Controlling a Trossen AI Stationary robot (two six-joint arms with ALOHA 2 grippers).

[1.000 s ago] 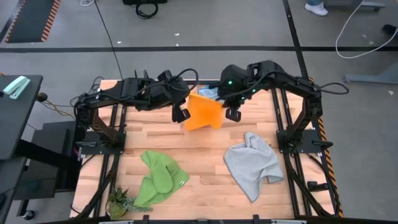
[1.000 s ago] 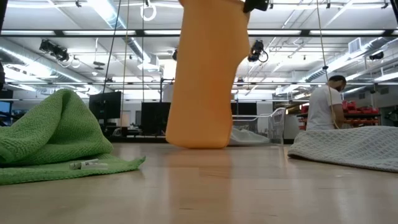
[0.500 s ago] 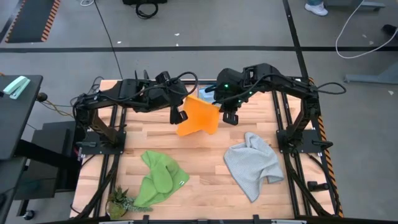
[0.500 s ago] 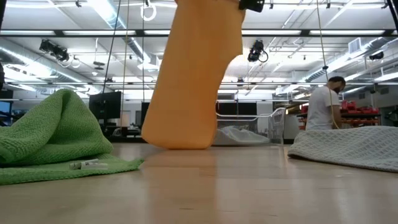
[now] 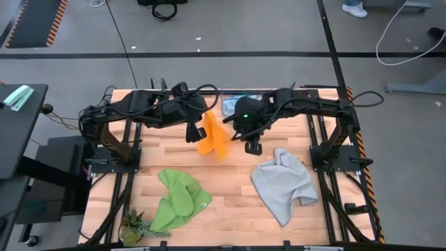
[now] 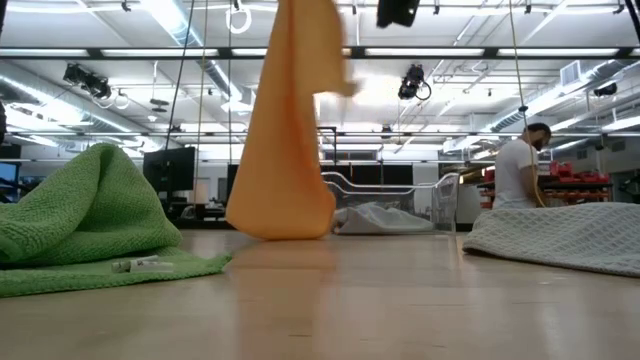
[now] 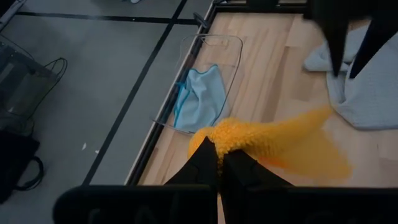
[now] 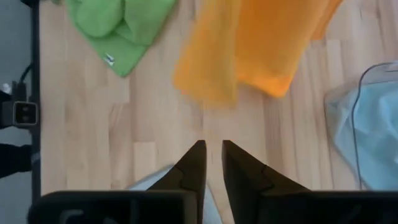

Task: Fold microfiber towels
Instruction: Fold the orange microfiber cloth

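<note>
Just now my right gripper (image 5: 252,146) let go of the orange towel (image 5: 212,139), fingers parted and empty, so it hangs only from my left gripper (image 7: 219,163), pinched on one corner above mid-table; the fold needs a regrasp. My left wrist view shows the blue towel (image 7: 200,102) in the clear bin (image 7: 233,46); the low view shows orange's hem brushing the table (image 6: 400,300).

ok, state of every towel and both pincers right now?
Orange towel: hanging from left pincer, lower edge near the table.
Green towel: crumpled on table.
Grey towel: crumpled on table.
Blue towel: lying in clear tray.
Left pincer: shut on orange towel.
Right pincer: holding nothing, small gap between fingers.
</note>
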